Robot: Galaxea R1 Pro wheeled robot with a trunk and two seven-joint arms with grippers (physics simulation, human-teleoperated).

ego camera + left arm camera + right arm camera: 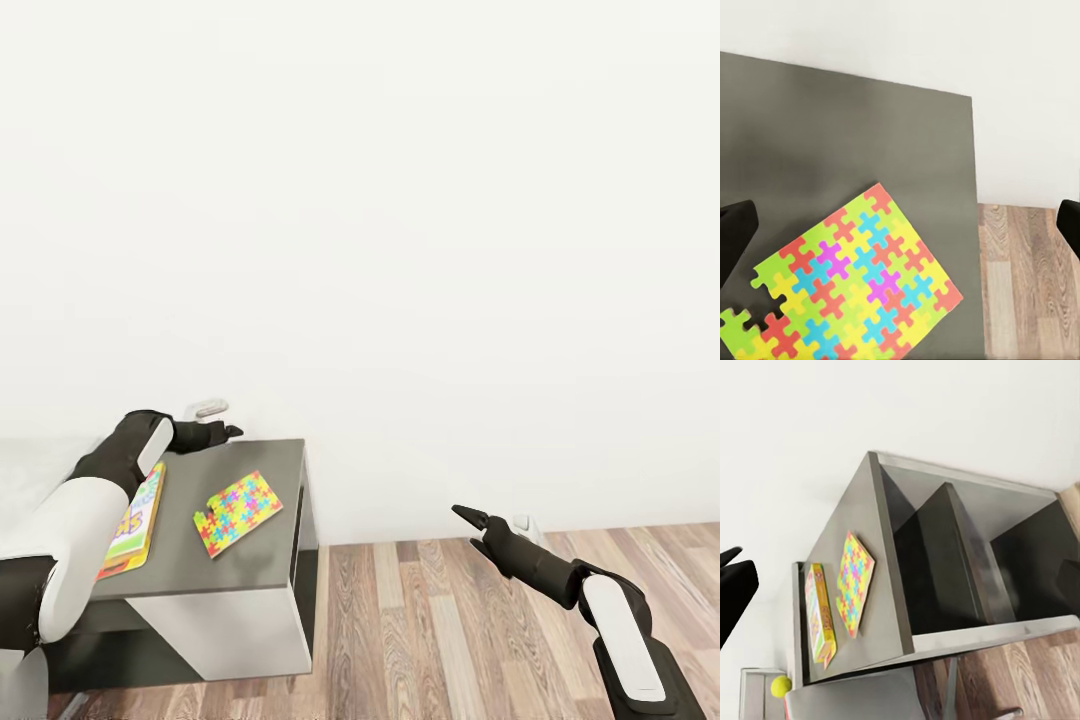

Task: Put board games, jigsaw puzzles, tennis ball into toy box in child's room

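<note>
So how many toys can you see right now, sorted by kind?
Jigsaw puzzle: 1
Board game: 1
Tennis ball: 1
Total: 3 toys. The puzzle and game lie on the dark grey cabinet top; the ball sits beside the cabinet.

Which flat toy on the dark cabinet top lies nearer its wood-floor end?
The jigsaw puzzle, the multicoloured sheet with a gap in one edge. The board game, a printed box, lies beyond it, partly under the left arm.
</note>
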